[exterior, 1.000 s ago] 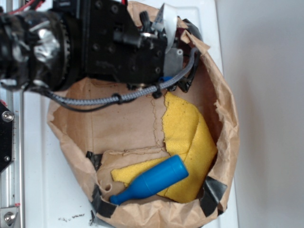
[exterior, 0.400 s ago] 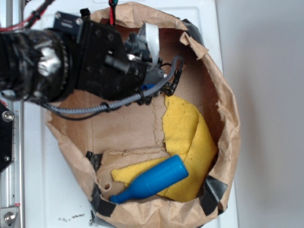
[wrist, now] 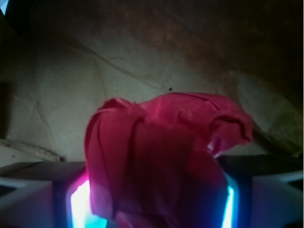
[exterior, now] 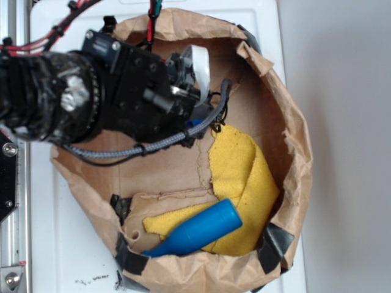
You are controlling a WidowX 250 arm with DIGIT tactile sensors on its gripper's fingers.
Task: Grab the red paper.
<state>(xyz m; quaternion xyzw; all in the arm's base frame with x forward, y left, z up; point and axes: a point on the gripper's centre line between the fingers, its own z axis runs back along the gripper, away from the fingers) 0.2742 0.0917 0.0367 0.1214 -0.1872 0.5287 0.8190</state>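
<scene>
The red paper point(wrist: 161, 152) is a crumpled bright red wad that fills the middle of the wrist view. It sits between my two dark fingers point(wrist: 42, 190), which press on it from both sides, with the brown bag floor behind it. My gripper point(wrist: 153, 192) is shut on it. In the exterior view the gripper point(exterior: 215, 113) is inside the upper part of the brown paper bag point(exterior: 294, 152), just above the yellow cloth. There the black arm hides the red paper.
A yellow cloth point(exterior: 239, 166) lies on the bag floor at the right. A blue plastic bottle point(exterior: 201, 232) lies on it near the bag's lower rim. The bag stands on a white surface point(exterior: 79, 256), with a metal rail point(exterior: 12, 213) at the left.
The arm and gripper have moved left and down, from the bag's upper right rim to deeper inside the bag. The cloth and bottle stay put.
</scene>
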